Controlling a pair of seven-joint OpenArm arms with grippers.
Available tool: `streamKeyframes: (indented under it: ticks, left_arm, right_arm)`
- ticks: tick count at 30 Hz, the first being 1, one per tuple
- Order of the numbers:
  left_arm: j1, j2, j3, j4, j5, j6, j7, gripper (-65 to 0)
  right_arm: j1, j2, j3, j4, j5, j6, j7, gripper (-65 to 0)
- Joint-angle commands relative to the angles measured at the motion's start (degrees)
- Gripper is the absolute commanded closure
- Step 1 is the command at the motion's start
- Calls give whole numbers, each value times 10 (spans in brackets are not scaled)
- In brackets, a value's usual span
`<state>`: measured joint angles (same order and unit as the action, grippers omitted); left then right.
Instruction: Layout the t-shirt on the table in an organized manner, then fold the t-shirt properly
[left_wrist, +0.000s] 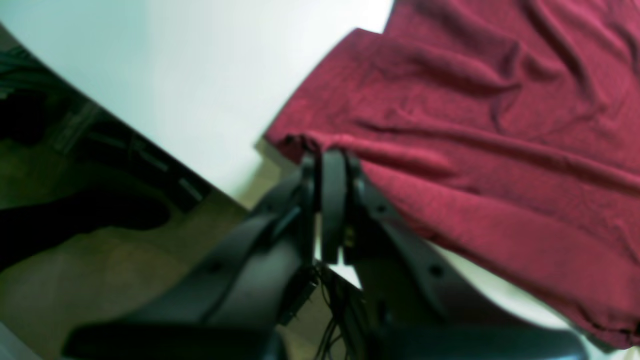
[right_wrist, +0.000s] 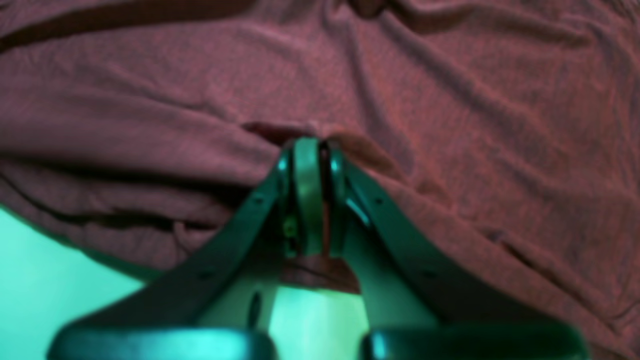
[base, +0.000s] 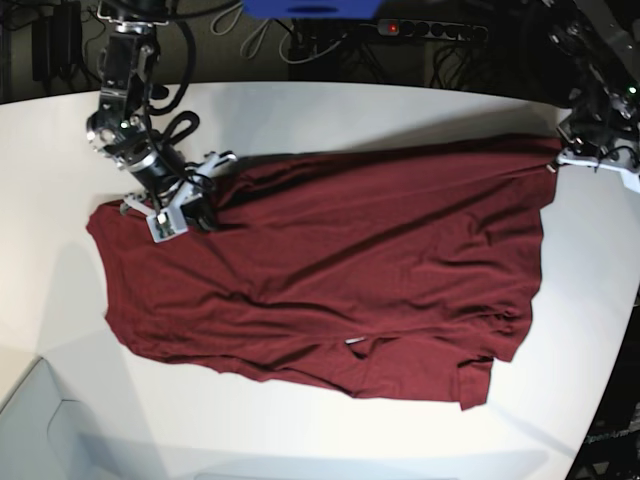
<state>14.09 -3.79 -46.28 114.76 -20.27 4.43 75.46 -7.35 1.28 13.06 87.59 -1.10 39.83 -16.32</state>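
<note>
Base view: the t-shirt (base: 340, 270) lies spread and wrinkled across the white table (base: 330, 430), with no containers about. The left claw (left_wrist: 327, 152) is pressed together, pinching the t-shirt's corner by the table edge. The right claw (right_wrist: 307, 142) is also pressed together, pinching a fold of cloth on the opposite side.
</note>
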Motion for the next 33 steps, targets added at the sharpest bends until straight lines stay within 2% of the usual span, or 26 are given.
streamKeyframes:
  ticks: [1, 9, 19, 28, 33]
  left_arm:
    - [-2, -6, -12, 12, -2, 1, 4, 0]
    - [-13, -13, -33, 8, -34, 1, 5, 0]
    - [-63, -18, -33, -42, -29, 1, 5, 0]
    - [-47, -18, -35, -27, -34, 1, 11, 0]
    - [-35, -18, -37, -26, -34, 2, 35, 0]
  right_arm:
    - [6, 4, 1, 11, 11, 2, 16, 0]
    - [6, 1, 1, 11, 11, 2, 18, 0]
    - [6, 1, 1, 7, 11, 2, 18, 0]
    - [12, 3, 0, 7, 11, 2, 19, 0]
    - [18, 2, 0, 6, 11, 2, 17, 0]
